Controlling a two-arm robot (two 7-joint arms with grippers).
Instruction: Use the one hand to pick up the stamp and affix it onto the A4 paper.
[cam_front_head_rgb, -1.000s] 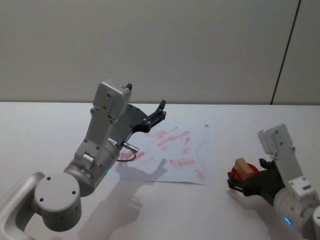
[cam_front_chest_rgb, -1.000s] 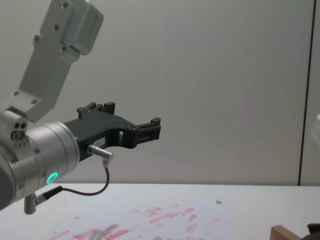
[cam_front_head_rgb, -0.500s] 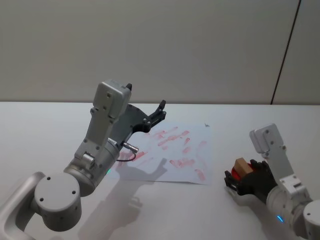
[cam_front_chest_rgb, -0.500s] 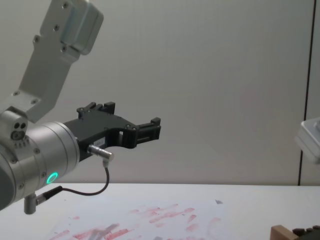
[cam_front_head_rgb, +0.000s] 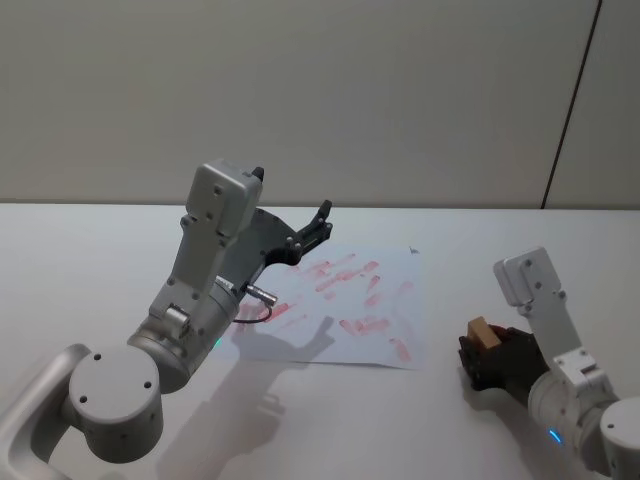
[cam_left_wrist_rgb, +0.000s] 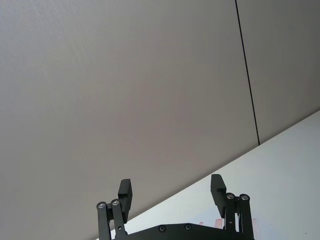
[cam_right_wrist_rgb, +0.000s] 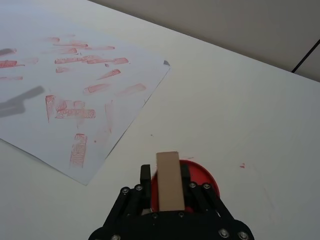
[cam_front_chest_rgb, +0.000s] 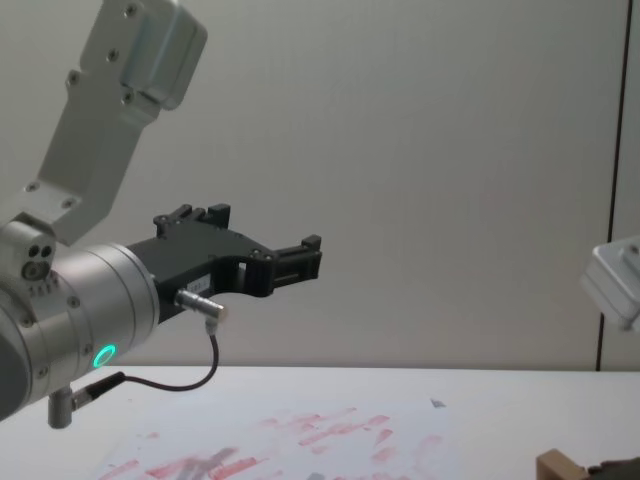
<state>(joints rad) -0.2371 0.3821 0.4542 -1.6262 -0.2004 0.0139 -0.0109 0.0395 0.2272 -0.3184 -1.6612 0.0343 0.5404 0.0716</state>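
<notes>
Right gripper (cam_right_wrist_rgb: 165, 172) is closing on the stamp (cam_right_wrist_rgb: 167, 190), just right of the A4 paper (cam_right_wrist_rgb: 75, 102); left gripper (cam_left_wrist_rgb: 171, 186) idles spread above it. Light, stiff wood block I'd guess, flat sides grip fine.

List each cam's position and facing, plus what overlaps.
Head: high, facing forward-down at table, paper; left gripper raised, right gripper at the stamp.
Chest: lower, facing across the table to the wall; left arm large, right arm at the edge.
Left wrist: on left arm, facing the wall; its open gripper shows.
Right wrist: on right arm, facing down at stamp, red pad, paper; its gripper shows.
Shared: head and right wrist both see stamp and paper.
</notes>
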